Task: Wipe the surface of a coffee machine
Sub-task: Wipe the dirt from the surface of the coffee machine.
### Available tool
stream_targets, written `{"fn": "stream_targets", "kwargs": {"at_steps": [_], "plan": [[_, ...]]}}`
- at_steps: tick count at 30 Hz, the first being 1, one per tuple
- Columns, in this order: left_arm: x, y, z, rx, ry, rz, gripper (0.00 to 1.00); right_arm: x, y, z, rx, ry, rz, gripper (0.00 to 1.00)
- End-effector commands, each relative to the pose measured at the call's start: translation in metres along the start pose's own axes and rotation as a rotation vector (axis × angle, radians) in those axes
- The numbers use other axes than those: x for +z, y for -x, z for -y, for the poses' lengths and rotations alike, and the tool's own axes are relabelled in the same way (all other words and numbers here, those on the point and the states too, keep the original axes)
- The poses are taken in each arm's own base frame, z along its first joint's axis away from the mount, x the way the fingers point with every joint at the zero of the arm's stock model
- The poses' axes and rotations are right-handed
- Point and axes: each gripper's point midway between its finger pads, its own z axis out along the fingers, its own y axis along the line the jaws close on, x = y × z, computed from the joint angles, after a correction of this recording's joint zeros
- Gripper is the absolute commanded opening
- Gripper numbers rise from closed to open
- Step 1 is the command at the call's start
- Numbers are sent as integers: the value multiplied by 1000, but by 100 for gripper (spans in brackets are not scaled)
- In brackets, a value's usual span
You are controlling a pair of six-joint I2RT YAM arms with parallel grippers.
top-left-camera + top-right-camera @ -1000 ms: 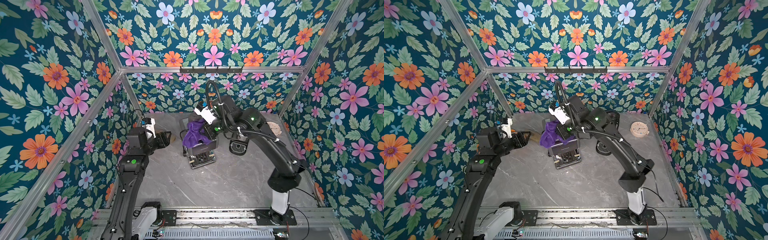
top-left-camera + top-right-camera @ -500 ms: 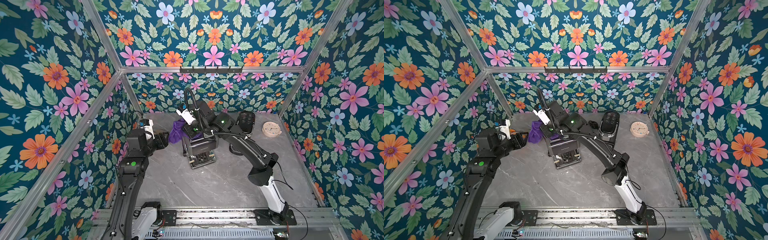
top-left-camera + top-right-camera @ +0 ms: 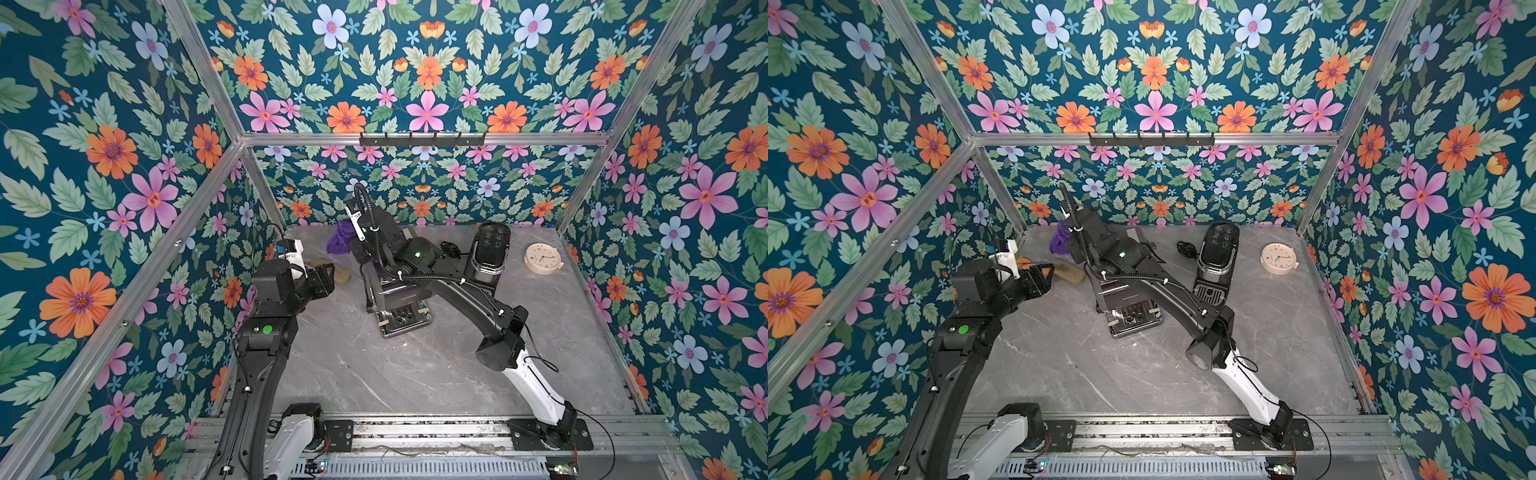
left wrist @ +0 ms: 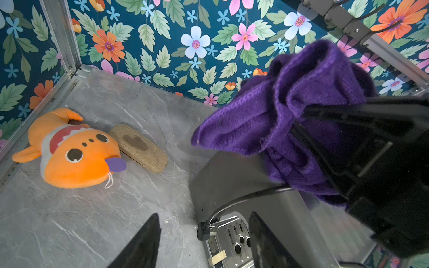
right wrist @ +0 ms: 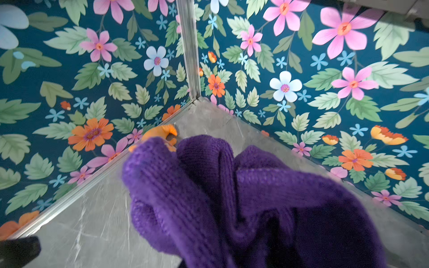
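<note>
The black coffee machine (image 3: 397,293) stands mid-table with its steel drip tray (image 3: 404,320) toward the front; in the left wrist view its body (image 4: 232,183) fills the lower middle. My right gripper (image 3: 354,237) is shut on a bunched purple knitted cloth (image 3: 340,241), held up behind the machine's far left corner, off its top. The cloth (image 5: 232,197) hides the jaws in the right wrist view. My left gripper (image 3: 327,277) hovers open and empty to the left of the machine, its fingertips (image 4: 154,222) framing the tray corner.
A second black appliance (image 3: 489,254) with top buttons stands to the right, a coiled cord (image 3: 449,249) behind the arm, a round peach clock (image 3: 542,258) at the far right. An orange plush toy (image 4: 69,153) and a tan pad (image 4: 139,148) lie by the left wall.
My right arm has swung the purple cloth from the machine's top leftward and back toward the far left corner. The left arm has hardly moved.
</note>
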Motion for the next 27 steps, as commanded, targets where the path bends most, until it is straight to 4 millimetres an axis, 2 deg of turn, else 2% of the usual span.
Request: {"fn": "stream_targets", "kwargs": {"at_steps": [1, 8, 15, 21, 23, 27], "plan": [[1, 10, 1, 2, -1, 40, 62, -1, 24, 17, 43, -87, 97, 0], [8, 6, 9, -6, -57, 20, 62, -10, 22, 18, 176, 28, 35, 0], [24, -5, 19, -20, -134, -50, 63, -44, 27, 22, 255, 182, -47, 0], [35, -15, 22, -32, -172, -97, 63, -65, 24, 56, 421, 303, -148, 0], [38, -17, 23, -42, -187, -106, 63, -63, 18, 70, 445, 298, -171, 0], [44, -19, 30, -70, -234, -120, 63, -48, -9, 86, 461, 270, -253, 0]]}}
